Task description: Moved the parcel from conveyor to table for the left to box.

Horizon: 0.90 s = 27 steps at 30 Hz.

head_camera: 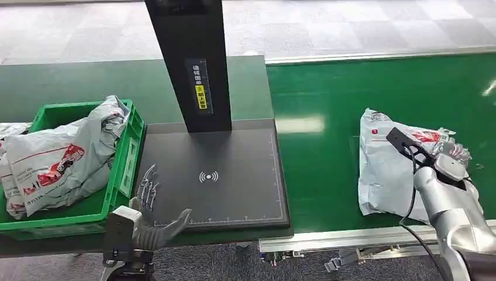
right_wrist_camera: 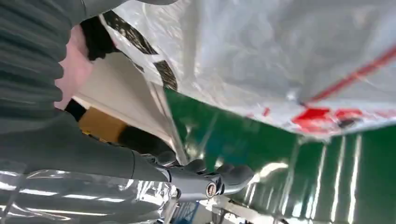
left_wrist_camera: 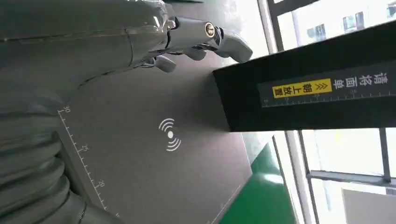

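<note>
A grey plastic parcel (head_camera: 391, 167) with red print lies on the green conveyor belt (head_camera: 327, 111) at the right. My right hand (head_camera: 449, 158) is open at the parcel's crumpled right edge. In the right wrist view the parcel (right_wrist_camera: 261, 60) lies on the shiny belt (right_wrist_camera: 280, 163), with my right hand (right_wrist_camera: 205, 179) open at its film. My left hand (head_camera: 151, 213) hovers with fingers spread over the front left corner of the dark scanning table (head_camera: 234, 152), holding nothing. The left wrist view shows my left hand (left_wrist_camera: 196, 39) over the table (left_wrist_camera: 140, 163).
A green crate (head_camera: 126, 170) holding several grey parcels stands left of the table. A black scanner post (head_camera: 190, 64) rises from the table's back middle; it also crosses the left wrist view (left_wrist_camera: 303, 93). The conveyor's metal front rail (head_camera: 351, 239) runs below the parcel.
</note>
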{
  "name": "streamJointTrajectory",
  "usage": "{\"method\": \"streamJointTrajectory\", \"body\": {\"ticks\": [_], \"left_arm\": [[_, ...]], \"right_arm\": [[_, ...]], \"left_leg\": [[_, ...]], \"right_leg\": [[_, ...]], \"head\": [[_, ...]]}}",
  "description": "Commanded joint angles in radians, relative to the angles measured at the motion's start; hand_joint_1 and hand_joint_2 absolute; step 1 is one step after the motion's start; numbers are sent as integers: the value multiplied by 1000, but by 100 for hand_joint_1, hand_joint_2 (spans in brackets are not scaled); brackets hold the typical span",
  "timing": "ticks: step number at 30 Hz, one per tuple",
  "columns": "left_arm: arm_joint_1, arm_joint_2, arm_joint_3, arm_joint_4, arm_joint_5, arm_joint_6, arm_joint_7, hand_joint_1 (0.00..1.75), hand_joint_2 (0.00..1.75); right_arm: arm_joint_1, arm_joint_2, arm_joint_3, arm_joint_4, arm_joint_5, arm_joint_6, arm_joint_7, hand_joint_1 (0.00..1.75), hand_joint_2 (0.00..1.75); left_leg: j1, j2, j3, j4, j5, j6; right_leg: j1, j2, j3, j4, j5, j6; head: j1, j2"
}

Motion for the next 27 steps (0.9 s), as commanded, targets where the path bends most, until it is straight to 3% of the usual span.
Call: {"method": "streamJointTrajectory", "body": {"ticks": [1,9,17,27], "left_arm": [[-62,16,-12,65,-6,-21,20,0,175],[-58,10,-22,43,-26,-47,46,0,175],[-55,13,-20,34,-42,-60,60,0,175],[-42,12,-18,15,-57,-61,71,0,175]], "right_arm": [[17,1,-57,119,-17,114,39,0,175],[59,29,-95,104,-30,150,13,0,175],[150,76,-157,54,-93,157,-98,0,175],[209,107,-162,9,-121,159,-157,0,175]], "left_leg": [[1,-2,5,-3,0,-1],[1,0,5,-3,0,-1],[2,1,5,-3,-1,-1],[3,1,5,-2,0,-1]], "right_leg": [[1,-2,6,-4,0,-3],[2,1,5,-3,0,-3],[2,2,6,-4,0,-3],[3,2,6,-3,1,-2]], "head": [[0,0],[0,0],[0,0],[0,0]]}}
